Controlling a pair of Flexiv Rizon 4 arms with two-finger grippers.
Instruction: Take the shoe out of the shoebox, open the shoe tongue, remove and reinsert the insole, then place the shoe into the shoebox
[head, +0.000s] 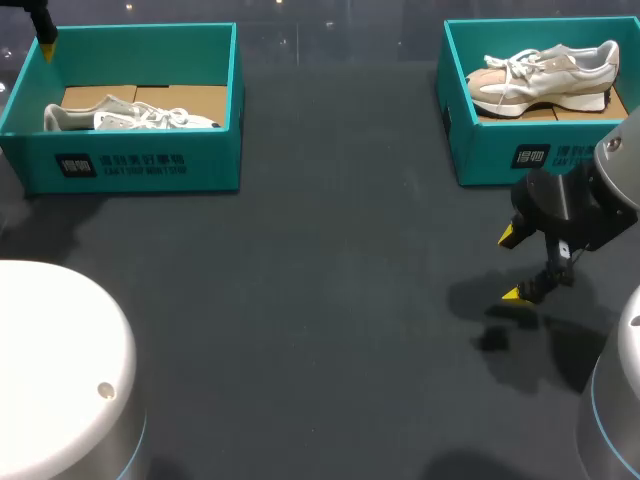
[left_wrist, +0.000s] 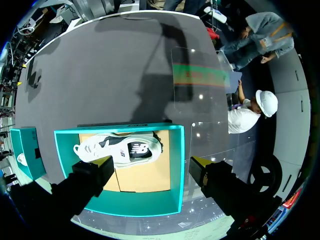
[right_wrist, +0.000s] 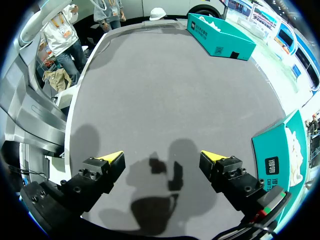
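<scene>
Head camera: on the bench (head: 300, 300), the left box (head: 130, 165) holds the left shoe (head: 130, 118), the right box (head: 520, 150) the right shoe (head: 545, 75). The right tool (head: 527, 262) hangs before the right box, fingers wide apart, empty. Left wrist: the left tool (left_wrist: 152, 164) is spread wide, gripping nothing, above the left shoe lying sideways in its box. Right wrist: the right tool gapes over the bench, right box beside it.

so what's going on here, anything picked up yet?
Nothing is held. The left gripper hangs over the left shoebox, jaws open above the white shoe lying inside. The right gripper is over the bare table in front of the right shoebox, jaws open too. The other shoe lies in that box. No shoe has been taken out.
</scene>
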